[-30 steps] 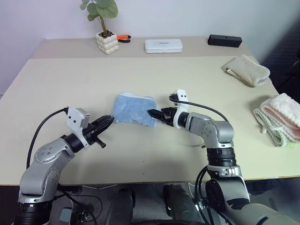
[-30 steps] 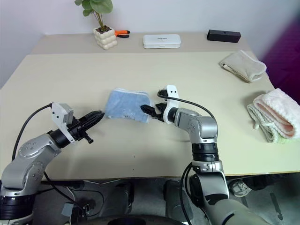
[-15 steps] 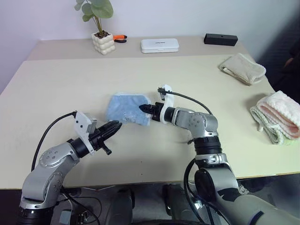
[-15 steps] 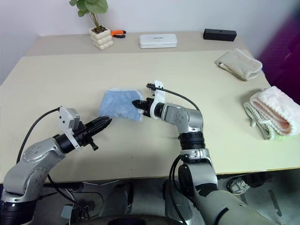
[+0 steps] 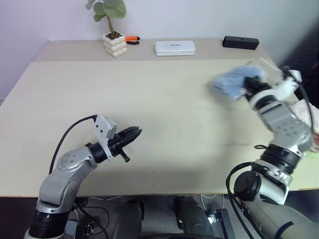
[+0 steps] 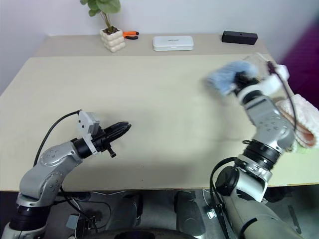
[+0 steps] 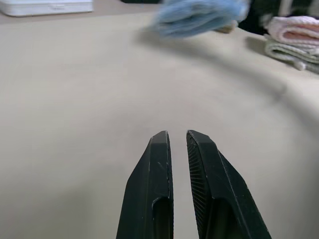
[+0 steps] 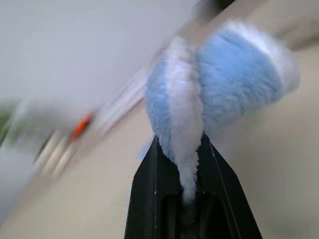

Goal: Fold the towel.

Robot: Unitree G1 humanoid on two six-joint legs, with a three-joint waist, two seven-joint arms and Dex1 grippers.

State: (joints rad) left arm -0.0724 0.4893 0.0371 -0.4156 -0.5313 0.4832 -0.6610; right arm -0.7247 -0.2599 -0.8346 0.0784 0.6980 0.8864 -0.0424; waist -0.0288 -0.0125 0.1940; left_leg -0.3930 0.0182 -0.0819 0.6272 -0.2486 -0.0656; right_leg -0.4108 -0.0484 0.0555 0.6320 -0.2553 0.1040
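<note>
Beige worktop spreads wide and bare across its middle, so I have plenty of room there. No writing is legible to me on anything; the white box carries a mark too small to read.

At my left, the left hand hovers low over the near part of the worktop with its fingers drawn narrow, a thin gap between them, holding nothing. Along the far edge, from the left, stand a potted plant in a knobbly white pot, an orange-handled tool just beside it, the white box, and then a black block.

Over toward the right, the towel is bunched, light blue, and lifted off the worktop. The right hand is clamped on its pale hem, which runs down between the fingers in the wrist view. A beige folded towel lies partly hidden behind the lifted cloth and arm. A pink-and-cream folded towel sits at the right edge, close by the right arm, and crowds that side.
</note>
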